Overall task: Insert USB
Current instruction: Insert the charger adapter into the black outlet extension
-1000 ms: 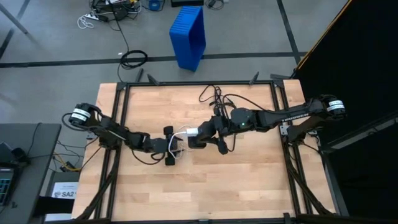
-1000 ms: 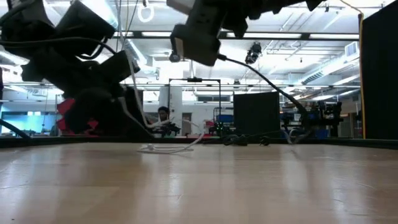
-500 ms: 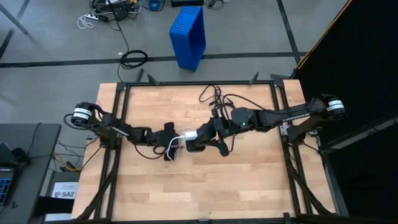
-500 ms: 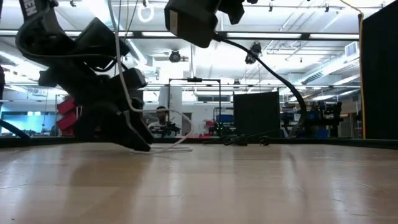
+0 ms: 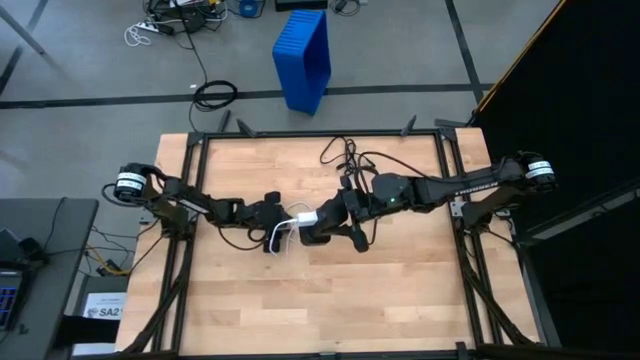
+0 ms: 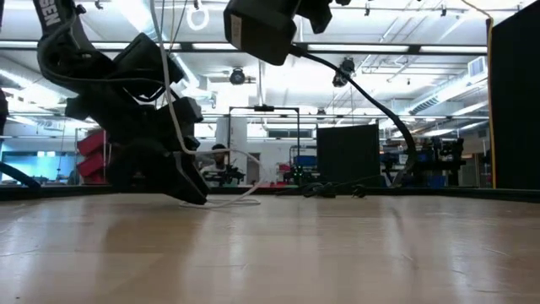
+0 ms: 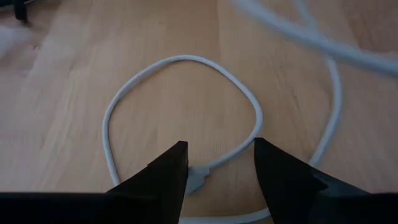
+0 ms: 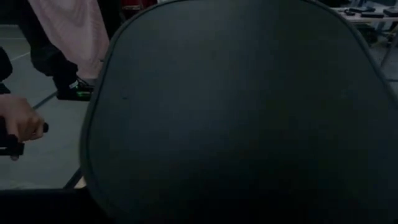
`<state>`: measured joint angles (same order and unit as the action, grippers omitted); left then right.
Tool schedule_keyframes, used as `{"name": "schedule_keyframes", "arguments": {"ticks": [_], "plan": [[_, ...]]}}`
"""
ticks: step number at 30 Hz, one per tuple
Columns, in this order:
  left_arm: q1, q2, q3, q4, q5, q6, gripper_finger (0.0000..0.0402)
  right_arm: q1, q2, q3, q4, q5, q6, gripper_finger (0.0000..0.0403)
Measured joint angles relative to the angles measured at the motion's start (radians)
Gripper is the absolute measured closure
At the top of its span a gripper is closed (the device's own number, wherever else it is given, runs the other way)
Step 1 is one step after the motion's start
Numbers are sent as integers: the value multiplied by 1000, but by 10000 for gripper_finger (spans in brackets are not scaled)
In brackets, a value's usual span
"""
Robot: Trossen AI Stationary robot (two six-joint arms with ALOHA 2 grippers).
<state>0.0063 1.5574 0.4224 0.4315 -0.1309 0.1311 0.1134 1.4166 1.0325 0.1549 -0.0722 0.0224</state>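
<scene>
The USB, a thin white cable [image 7: 180, 62], lies in a loose loop on the wooden table [image 5: 400, 290], with a small plug end [image 7: 196, 180] at the near side of the loop. My left gripper [image 7: 217, 168] is low over the table [image 6: 190, 192], open, one finger on either side of that plug end; whether a finger touches it I cannot tell. In the high view it is left of the loop [image 5: 278, 222]. My right gripper [image 5: 335, 218] is shut on a black box [image 6: 261, 29], held high above the table. My right gripper holds the black box [image 8: 236, 112], which fills the right wrist view and hides the fingers, so the part they hold cannot be told. The box hangs clear of the table, and its black cord [image 6: 371, 110] trails down to the table's far side.
The box's black cord [image 5: 345, 155] lies bunched near the table's far edge. A blue bin [image 5: 303, 55] stands on the floor beyond it. Past the box, a person's hand [image 8: 18, 118] shows in the right wrist view. The table's near half is bare wood.
My left gripper has swung toward the table's far edge and sunk to the table, coming up to the white cable's loop. The cable lies where it did.
</scene>
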Motion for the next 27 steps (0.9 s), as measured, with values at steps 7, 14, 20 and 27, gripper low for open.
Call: {"name": "schedule_keyframes", "arguments": {"ticks": [7, 14, 20, 27], "plan": [[2, -5, 57, -88, 2, 25, 211, 9, 0, 0, -30, -1, 1, 176], [20, -10, 88, -216, 24, 54, 187, 9, 3, 0, -49, 0, 1, 176], [58, -11, 89, -265, 113, 64, 196, 9, 3, 0, -48, 0, -1, 176], [71, -10, 86, -267, 134, 83, 259, 11, 3, 0, -48, 0, 0, 176]]}}
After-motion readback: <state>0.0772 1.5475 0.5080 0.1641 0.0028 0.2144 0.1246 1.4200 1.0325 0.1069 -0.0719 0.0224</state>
